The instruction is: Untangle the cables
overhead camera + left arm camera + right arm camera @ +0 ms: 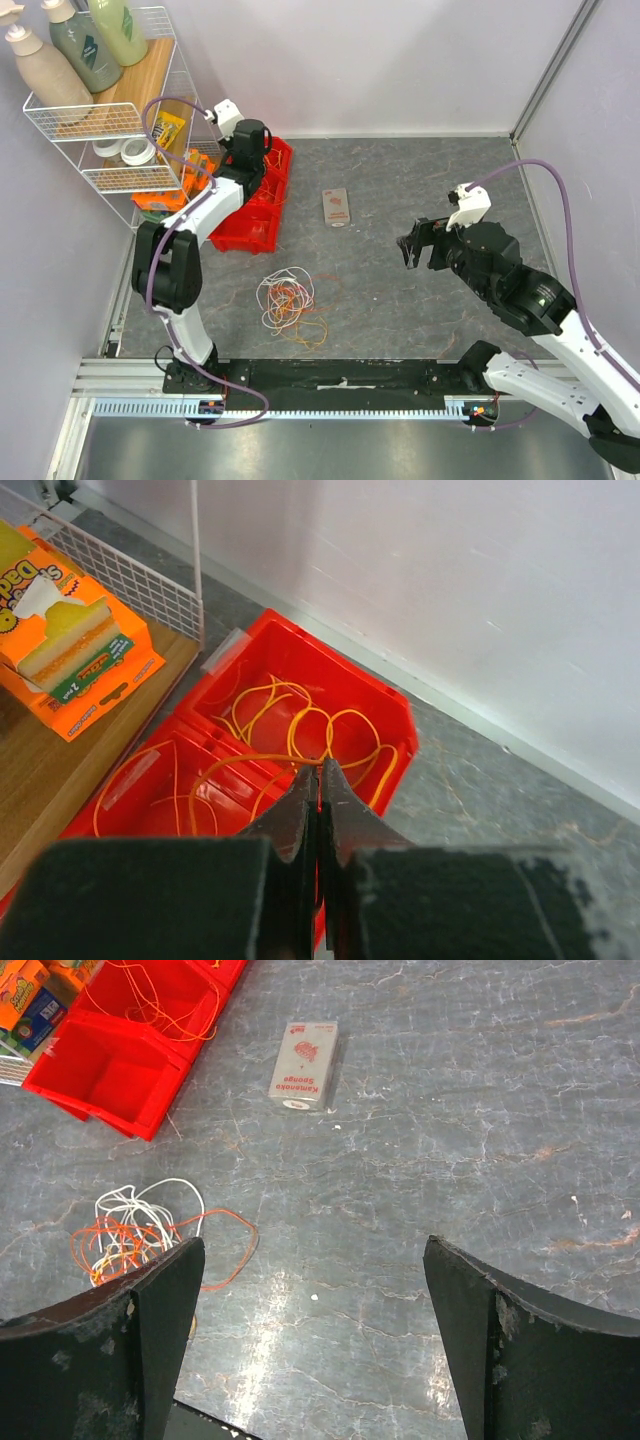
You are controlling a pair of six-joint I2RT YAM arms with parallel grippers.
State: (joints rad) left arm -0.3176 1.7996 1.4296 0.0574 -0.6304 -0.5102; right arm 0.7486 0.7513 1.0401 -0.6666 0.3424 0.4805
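A tangle of white, orange and pink-red cables [288, 300] lies on the grey table in front of the left arm's base. It also shows in the right wrist view [130, 1235]. More orange cables [300, 715] lie coiled in the red bin [395, 730]. My left gripper [320, 765] hangs over that bin, shut on one orange cable [250, 757] at its fingertips. In the top view the left gripper [262, 162] is above the bin [258, 225]. My right gripper [408, 250] is open and empty above bare table, right of the tangle; the right wrist view shows it too [312, 1245].
A small sponge packet [337, 207] lies flat between the arms, also in the right wrist view [305, 1063]. A white wire shelf [110, 125] with bottles and boxes stands at the far left beside the bin. An orange box [70, 650] sits on its wooden board.
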